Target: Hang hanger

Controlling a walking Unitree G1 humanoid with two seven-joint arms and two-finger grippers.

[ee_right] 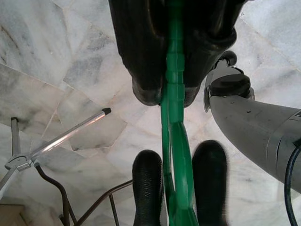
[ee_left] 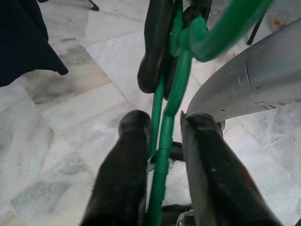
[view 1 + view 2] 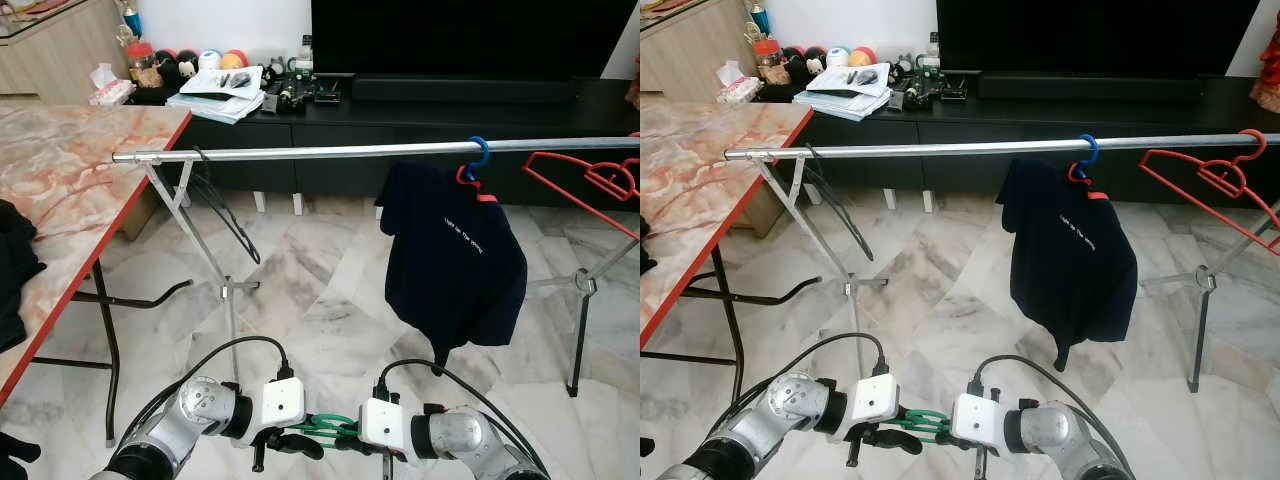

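Below the rail (image 3: 400, 150), the green hanger (image 3: 325, 428) sat low between both hands — left hand (image 3: 285, 440) w/ fingers loosely astride it, right hand (image 1: 171, 92) pinching it. Probably light, stiff, slick plastic — best held near the hook.

I see the rail (image 3: 330, 152) running left to right across mid-scene. A shirt (image 3: 452, 255) hangs right of centre; an empty hanger (image 3: 590, 185) at far right, another hanger (image 3: 222, 205) near the left end. Table (image 3: 70, 170) at left. TV bench (image 3: 420, 115) behind the rail. Hanger (image 3: 325, 428) near, between left gripper (image 3: 285, 443) and right gripper (image 3: 385, 462).
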